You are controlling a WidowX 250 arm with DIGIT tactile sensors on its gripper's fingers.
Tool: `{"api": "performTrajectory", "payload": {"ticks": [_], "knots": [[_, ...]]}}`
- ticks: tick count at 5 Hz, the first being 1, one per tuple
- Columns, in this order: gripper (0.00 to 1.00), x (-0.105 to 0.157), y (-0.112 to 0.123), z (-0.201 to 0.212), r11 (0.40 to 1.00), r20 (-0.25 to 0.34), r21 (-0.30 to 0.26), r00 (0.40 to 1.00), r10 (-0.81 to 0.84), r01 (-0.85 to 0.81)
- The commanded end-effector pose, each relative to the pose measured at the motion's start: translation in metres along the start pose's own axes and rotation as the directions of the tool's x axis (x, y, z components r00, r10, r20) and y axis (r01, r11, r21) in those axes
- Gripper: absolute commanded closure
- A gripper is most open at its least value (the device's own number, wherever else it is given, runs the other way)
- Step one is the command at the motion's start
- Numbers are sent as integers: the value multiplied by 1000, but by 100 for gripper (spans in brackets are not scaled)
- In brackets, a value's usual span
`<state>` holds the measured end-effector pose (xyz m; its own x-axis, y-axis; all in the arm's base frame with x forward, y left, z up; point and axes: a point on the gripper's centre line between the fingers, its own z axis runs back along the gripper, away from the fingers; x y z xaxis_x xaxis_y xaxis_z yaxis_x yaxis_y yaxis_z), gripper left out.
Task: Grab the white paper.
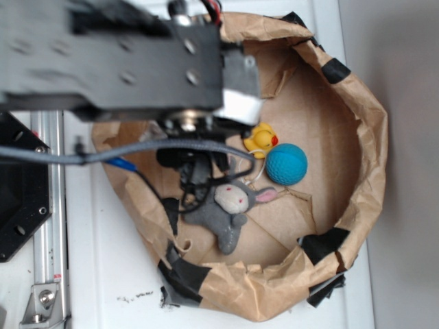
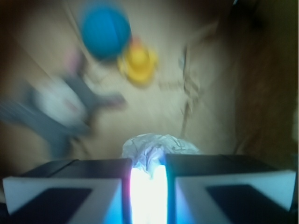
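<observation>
In the wrist view the white paper (image 2: 156,144), a crumpled off-white wad, bulges out just beyond my gripper (image 2: 148,164). Part of it is pinched in the narrow, brightly lit gap between the two dark fingers (image 2: 100,168), so the gripper is shut on it. In the exterior view the gripper (image 1: 194,175) hangs under the black arm at the left inside of the brown paper enclosure. There the arm and gripper hide most of the paper.
A brown paper wall (image 1: 363,137) patched with black tape rings the floor. Inside lie a grey plush bunny (image 1: 230,209), a yellow duck (image 1: 261,139) and a blue ball (image 1: 286,164). A metal rail (image 1: 48,226) runs along the left outside.
</observation>
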<state>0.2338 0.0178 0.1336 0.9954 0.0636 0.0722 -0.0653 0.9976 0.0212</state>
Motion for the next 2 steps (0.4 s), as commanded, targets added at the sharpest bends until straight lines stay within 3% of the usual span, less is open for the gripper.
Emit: {"api": "performTrajectory", "payload": {"ticks": [1,2], "knots": [[100,16,-19,71,993,229,-84,969,97,-79],[100,12,-14,69,979,264,-133,946,187,-156]]}}
